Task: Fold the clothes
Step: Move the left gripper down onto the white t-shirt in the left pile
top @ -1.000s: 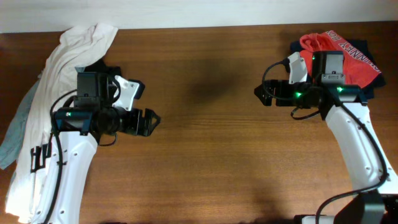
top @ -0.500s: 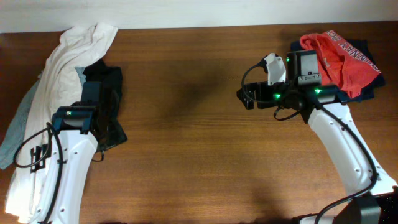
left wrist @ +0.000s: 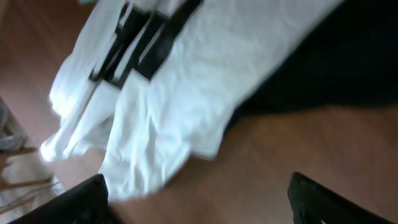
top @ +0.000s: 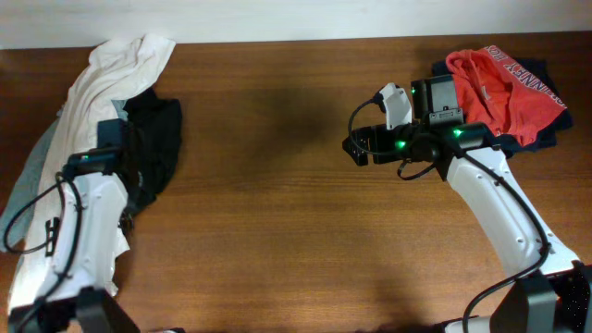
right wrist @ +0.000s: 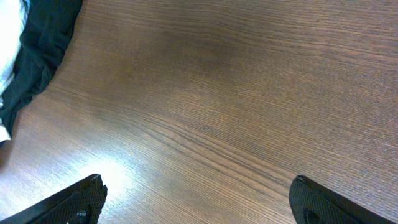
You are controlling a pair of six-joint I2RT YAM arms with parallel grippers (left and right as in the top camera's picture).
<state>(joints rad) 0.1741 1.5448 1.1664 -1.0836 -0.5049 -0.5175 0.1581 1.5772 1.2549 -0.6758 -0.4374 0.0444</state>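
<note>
The clothes lie in a heap at the table's left edge. A white T-shirt (top: pixel 69 102) with black print (left wrist: pixel 134 40) stretches along it, a black shirt (top: pixel 155 134) lies on its right side, and a pale grey-blue shirt (top: pixel 20 190) shows at the far left. My left arm (top: pixel 92 176) hangs over this heap. In the left wrist view my left gripper (left wrist: pixel 199 208) is open above the white T-shirt's hem (left wrist: pixel 155 149) and bare wood, holding nothing. My right gripper (top: pixel 355 148) is open over the table's middle right, empty (right wrist: pixel 199 205); the black shirt (right wrist: pixel 37 43) shows far off.
A red garment (top: pixel 504 83) rests on a dark folded one (top: pixel 548 129) at the back right corner, behind my right arm. The brown wooden table (top: pixel 277 213) runs between the two arms. A pale wall edges the table's far side.
My left arm has swung from the heap's right edge further to the left, over the clothes heap. My right arm has moved left toward the centre. Both grippers stay open.
</note>
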